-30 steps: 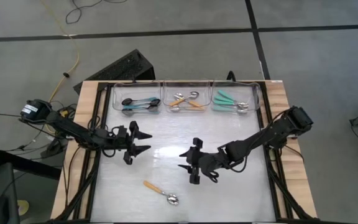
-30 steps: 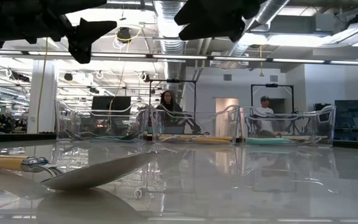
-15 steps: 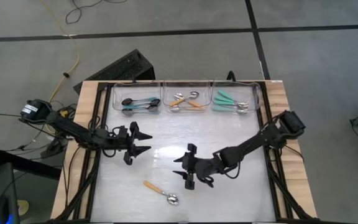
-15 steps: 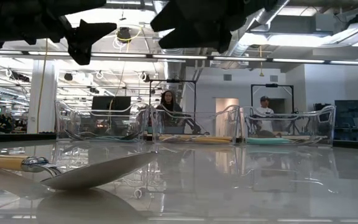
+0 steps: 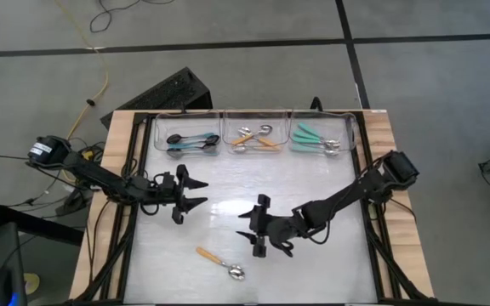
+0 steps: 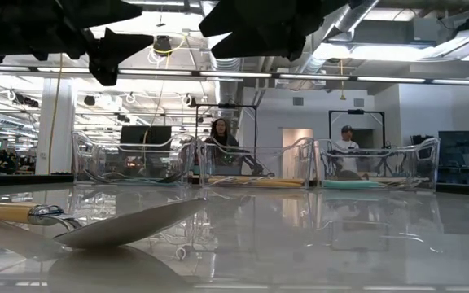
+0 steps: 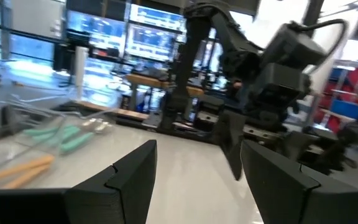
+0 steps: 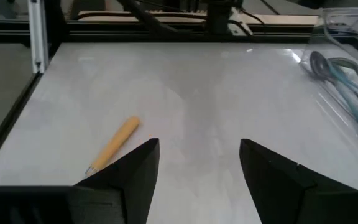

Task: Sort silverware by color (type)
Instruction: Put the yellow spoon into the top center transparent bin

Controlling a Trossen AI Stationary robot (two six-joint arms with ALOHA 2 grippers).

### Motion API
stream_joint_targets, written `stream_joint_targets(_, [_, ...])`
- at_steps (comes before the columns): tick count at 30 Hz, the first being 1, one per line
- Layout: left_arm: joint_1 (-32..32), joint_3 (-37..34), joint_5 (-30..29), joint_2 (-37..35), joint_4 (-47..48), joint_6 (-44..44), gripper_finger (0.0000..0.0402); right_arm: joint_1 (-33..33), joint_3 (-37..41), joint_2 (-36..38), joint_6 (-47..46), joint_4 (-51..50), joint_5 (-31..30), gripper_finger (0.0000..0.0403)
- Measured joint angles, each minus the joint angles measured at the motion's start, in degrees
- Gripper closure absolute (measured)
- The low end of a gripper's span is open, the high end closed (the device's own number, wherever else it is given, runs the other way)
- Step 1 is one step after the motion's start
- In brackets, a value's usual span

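One loose spoon [image 5: 219, 262] with an orange handle and a silver bowl lies flat on the table near its front edge. It fills the near left of the low view [image 6: 96, 224], and its handle [image 8: 114, 145] shows in the right wrist view. My right gripper [image 5: 247, 228] hovers open above the table, a little to the far right of that spoon, with nothing between its fingers. My left gripper [image 5: 196, 194] waits open over the table's left part, holding nothing. The other spoons lie sorted in three clear bins along the far edge.
The far edge holds a left bin with blue-handled spoons [image 5: 190, 141], a middle bin with orange-handled spoons [image 5: 256, 138] and a right bin with teal-handled spoons [image 5: 317, 141]. Black rails [image 5: 130, 212] run down both table sides. Two people show in the room beyond [image 6: 218, 134].
My right gripper has moved a little toward the table's left and near edges and slightly down, closer to the loose orange-handled spoon. The spoon has stayed where it was.
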State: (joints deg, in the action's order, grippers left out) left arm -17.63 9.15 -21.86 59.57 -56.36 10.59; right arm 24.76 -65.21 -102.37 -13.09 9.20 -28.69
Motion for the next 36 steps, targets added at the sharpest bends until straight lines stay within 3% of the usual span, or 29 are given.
stream_joint_targets(10, [0.0, 0.0, -1.3, 0.0, 0.3, -0.4, 0.0184, -0.9, 0.0, -1.1, -0.2, 2.4, -0.1, 0.0152])
stream_joint_targets(19, [0.0, 0.0, -0.9, 0.0, 0.8, -0.5, 0.0184, 3.1, -0.7, -2.3, -3.6, 2.1, -0.1, 0.0152])
stream_joint_targets(36, [0.0, 0.0, -0.5, 0.0, 3.3, -0.3, 0.0184, 6.0, -6.9, -8.2, -5.0, 0.0, -7.5, 0.0152])
